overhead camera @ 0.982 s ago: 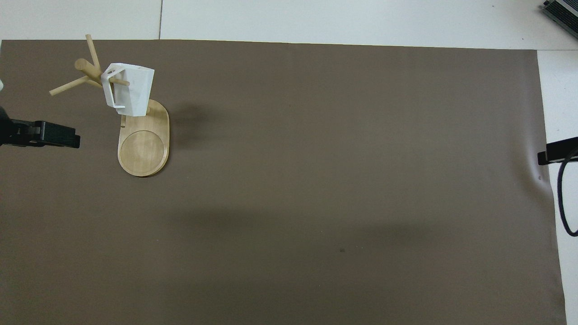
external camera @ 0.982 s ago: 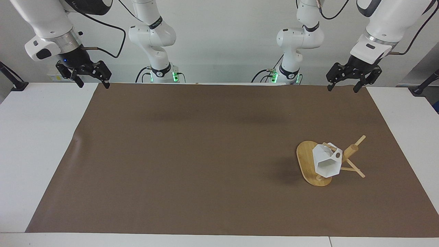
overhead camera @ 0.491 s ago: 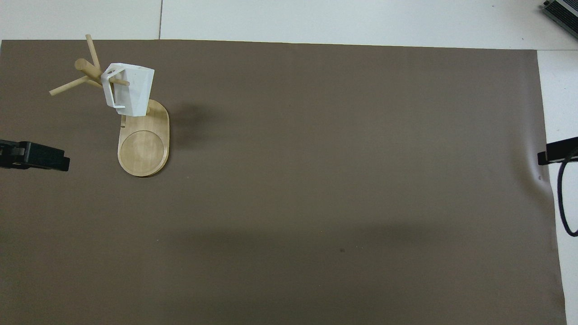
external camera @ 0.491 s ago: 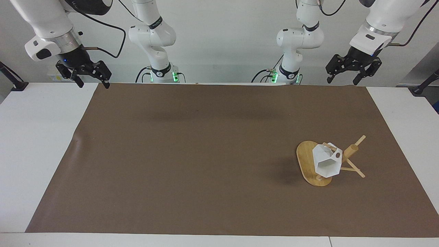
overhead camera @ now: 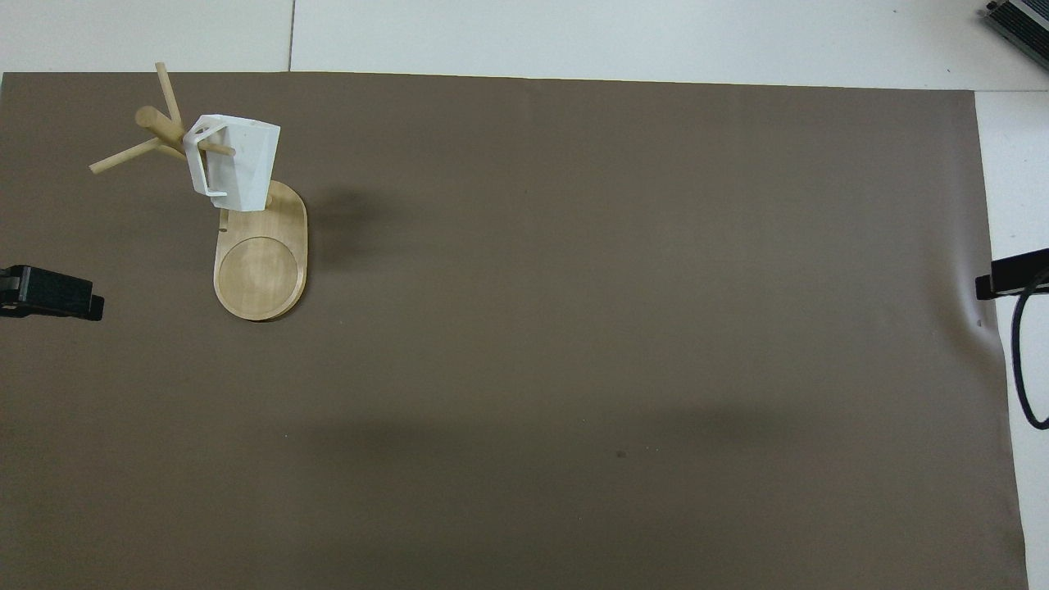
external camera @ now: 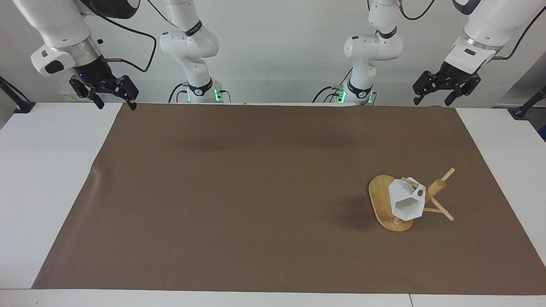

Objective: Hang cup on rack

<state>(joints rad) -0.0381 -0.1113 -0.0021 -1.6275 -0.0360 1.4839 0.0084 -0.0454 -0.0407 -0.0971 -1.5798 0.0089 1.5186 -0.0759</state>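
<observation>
The white faceted cup (external camera: pixel 407 204) hangs by its handle on a peg of the bamboo rack (external camera: pixel 436 187), tilted, above the rack's oval base (external camera: pixel 379 198). In the overhead view the cup (overhead camera: pixel 233 160) sits on the peg over the base (overhead camera: pixel 261 270). The rack stands toward the left arm's end of the table. My left gripper (external camera: pixel 431 102) is open and empty, held high over the mat at the left arm's end, well clear of the rack. My right gripper (external camera: pixel 117 105) is open and empty and waits by the middle of the mat's side at the right arm's end.
A brown mat (external camera: pixel 256 192) covers most of the white table (external camera: pixel 47 179). A black cable (overhead camera: pixel 1020 360) loops by the right gripper at the mat's edge.
My left gripper has drawn back from the rack toward its own base. The cup stays hung on the peg. The right arm has not moved.
</observation>
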